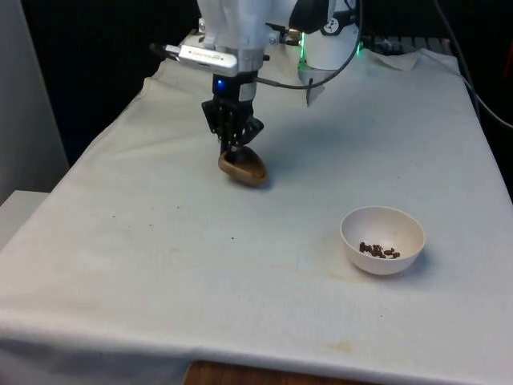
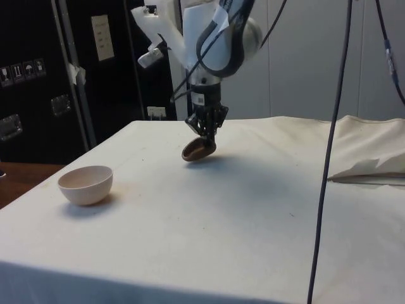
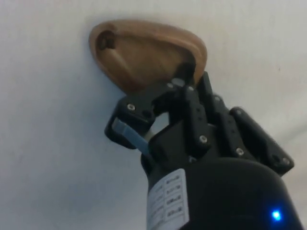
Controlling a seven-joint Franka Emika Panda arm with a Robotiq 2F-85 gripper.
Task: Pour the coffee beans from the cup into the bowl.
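A small brown wooden cup [image 1: 243, 167] hangs tilted just above the cloth at the table's far side, left of centre in the front view. My black gripper [image 1: 234, 147] is shut on the cup's rim from above. The side view has the cup [image 2: 199, 149] tipped under the gripper [image 2: 205, 133], and the wrist view looks into the cup's [image 3: 139, 55] hollow with the fingers [image 3: 184, 79] clamped on its rim. A white bowl [image 1: 382, 239] stands near the front view's right with several coffee beans [image 1: 378, 251] in its bottom. The bowl [image 2: 85, 184] is well apart from the cup.
The white cloth [image 1: 160, 265] covers the whole table. Black cables [image 2: 329, 158] hang down in the side view's foreground. Crumpled cloth [image 2: 373, 158] lies at the table's edge in the side view.
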